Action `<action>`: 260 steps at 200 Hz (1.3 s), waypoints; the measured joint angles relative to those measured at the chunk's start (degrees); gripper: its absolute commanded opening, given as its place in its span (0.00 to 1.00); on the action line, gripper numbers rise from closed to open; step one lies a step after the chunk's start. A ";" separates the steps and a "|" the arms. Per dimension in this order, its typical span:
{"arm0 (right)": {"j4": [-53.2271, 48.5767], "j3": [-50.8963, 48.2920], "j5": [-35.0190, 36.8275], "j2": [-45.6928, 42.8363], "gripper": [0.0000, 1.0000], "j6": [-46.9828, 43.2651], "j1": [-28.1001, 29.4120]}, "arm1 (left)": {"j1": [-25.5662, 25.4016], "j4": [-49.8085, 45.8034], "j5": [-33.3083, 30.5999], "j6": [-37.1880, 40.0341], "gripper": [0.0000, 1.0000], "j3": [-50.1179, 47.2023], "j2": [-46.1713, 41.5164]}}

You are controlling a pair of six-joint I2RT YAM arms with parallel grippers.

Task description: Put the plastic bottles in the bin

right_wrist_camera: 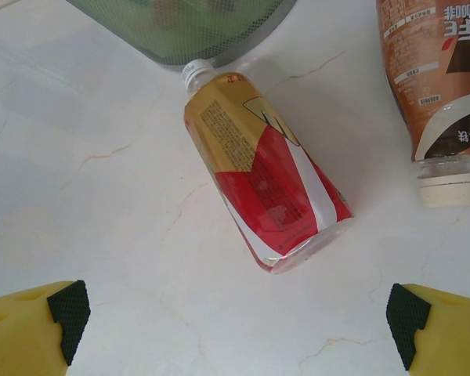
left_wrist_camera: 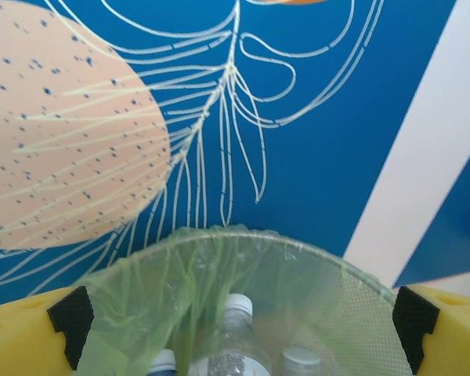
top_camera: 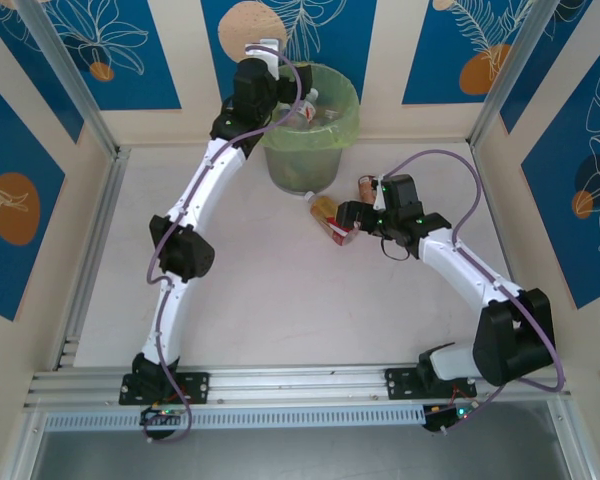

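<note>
Two bottles lie on their sides on the pale, veined worktop (right_wrist_camera: 102,204) just in front of the bin (top_camera: 298,165). The amber bottle (right_wrist_camera: 258,180) is the one nearer to the bin. It is golden-brown at the neck end, with a label that is tan with fine print toward the cap and red with a white stripe toward the base. Its small white cap points at the bin's foot and sits against it or barely short of it; we cannot tell which. The brown bottle (right_wrist_camera: 432,70) lies beside the amber one and apart from it, toward the right arm's side of the bin. It is wrapped in a brown label with white lettering and panels of small print, and its broad white cap faces away from the bin.

The bin is a round grey mesh basket lined with a translucent yellow-green bag (left_wrist_camera: 180,274) folded over the rim. Looking into it from the left wrist, we see a clear bottle (left_wrist_camera: 235,337) standing upright with a white cap. A second top (left_wrist_camera: 163,363) shows on one side of it and a grey cap (left_wrist_camera: 301,360) on the other.

The left hand (left_wrist_camera: 243,329) hangs above the bin's mouth, released — its fingers are spread wide with nothing between them. The right hand (right_wrist_camera: 236,317) hovers over the worktop in front of the bin, just short of the amber bottle's base. It is likewise released and touches neither bottle.
</note>
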 measured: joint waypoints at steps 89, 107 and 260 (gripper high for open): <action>-6.56 14.91 -0.20 15.91 1.00 -15.91 1.42 | 0.00 3.56 10.54 -7.17 1.00 -27.91 -18.27; -8.83 18.62 -0.22 19.58 1.00 -19.71 1.88 | 0.00 6.95 11.34 -8.68 1.00 -35.58 -23.74; -24.04 40.09 6.08 41.05 0.99 -32.24 5.62 | 0.02 26.67 10.14 -16.41 1.00 -92.52 -59.74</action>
